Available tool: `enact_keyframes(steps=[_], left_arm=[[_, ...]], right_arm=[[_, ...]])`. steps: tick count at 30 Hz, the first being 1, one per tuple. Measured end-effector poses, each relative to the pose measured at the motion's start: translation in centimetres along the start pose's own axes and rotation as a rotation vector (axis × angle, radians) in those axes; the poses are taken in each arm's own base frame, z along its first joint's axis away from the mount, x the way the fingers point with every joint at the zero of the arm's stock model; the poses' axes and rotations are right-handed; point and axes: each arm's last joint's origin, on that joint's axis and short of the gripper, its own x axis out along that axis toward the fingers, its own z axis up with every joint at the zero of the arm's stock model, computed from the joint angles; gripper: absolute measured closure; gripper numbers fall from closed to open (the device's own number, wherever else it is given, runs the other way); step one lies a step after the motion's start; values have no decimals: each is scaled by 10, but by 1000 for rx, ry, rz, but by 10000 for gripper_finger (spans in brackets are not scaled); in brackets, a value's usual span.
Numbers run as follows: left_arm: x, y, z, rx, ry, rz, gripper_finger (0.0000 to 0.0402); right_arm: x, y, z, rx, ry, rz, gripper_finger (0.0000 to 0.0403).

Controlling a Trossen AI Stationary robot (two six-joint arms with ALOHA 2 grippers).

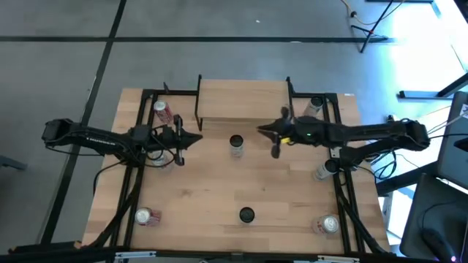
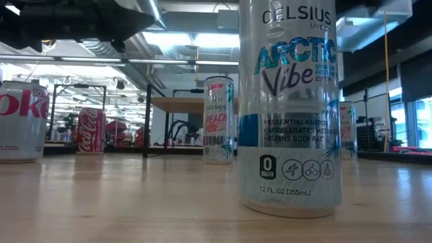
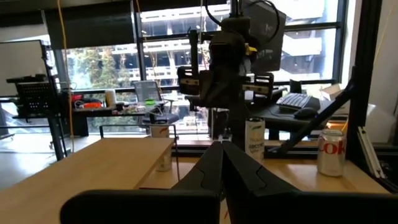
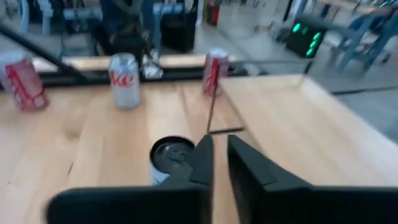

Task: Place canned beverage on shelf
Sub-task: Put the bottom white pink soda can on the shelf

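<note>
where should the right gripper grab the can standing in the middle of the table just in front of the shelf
Grip the can around its round side wall, about mid-height, coming in level from the right gripper's side. It stands upright with open tabletop around it, so the fingers can straddle it. The shelf sits just behind, so avoid coming from there. The gripper is barely parted and would need to open wider.

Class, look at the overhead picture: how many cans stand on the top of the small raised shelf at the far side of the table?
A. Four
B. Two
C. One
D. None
D. The shelf shows only bare wooden plank on top; the nearest can stands on the table in front of it, not on it.
</note>
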Motion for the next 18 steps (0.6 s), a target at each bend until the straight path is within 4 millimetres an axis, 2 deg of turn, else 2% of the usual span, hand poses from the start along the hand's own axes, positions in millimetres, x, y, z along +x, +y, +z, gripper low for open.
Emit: enact_keyframes(steps=[6, 11, 14, 18], left_arm=[[0, -1, 0, -2, -3, -13, 401], [0, -2, 0, -2, -2, -14, 401], [0, -2, 0, -13, 4, -15, 401], [0, -2, 0, -31, 2, -15, 401]], right_arm=[[25, 6, 12, -27, 157, 65, 224], [44, 9, 22, -30, 160, 38, 131], [52, 11, 23, -75, 162, 38, 94], [57, 11, 21, -104, 176, 3, 63]])
